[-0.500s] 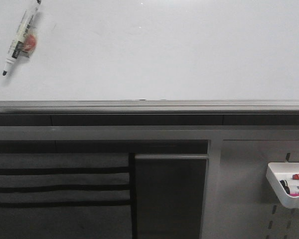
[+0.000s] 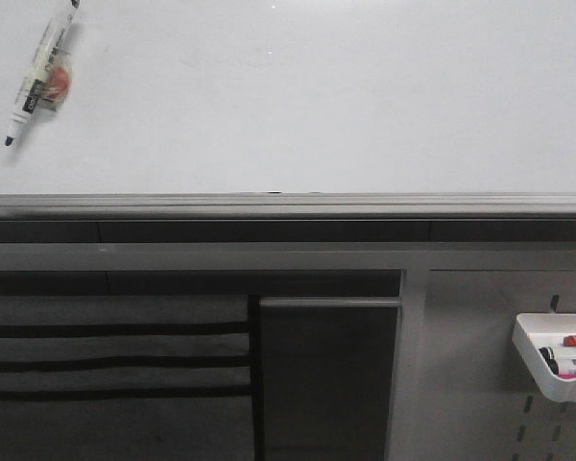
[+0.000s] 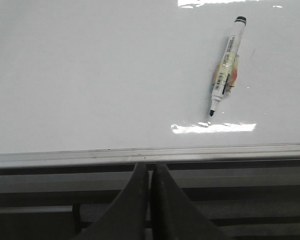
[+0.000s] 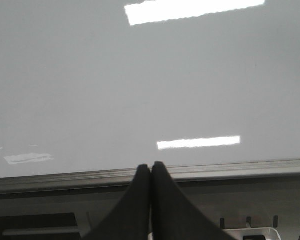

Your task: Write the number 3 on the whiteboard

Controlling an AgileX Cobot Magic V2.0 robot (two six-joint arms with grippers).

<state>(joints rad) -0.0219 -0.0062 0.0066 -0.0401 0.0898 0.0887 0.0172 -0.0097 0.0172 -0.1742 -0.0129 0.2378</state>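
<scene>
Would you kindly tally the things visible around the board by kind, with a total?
Whiteboard: 1
Marker stuck on the board: 1
White tray on the pegboard: 1
Markers lying in the tray: at least 2, partly hidden
Robot tools, both shut and empty: 2, left tool, right tool
Total: 7

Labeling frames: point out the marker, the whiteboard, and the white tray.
marker [image 3: 225,69]: left wrist view, middle of the barrel.
whiteboard [image 2: 317,96]: front view, bare white surface.
white tray [image 2: 542,363]: front view, its front wall, lower right on the pegboard.
</scene>
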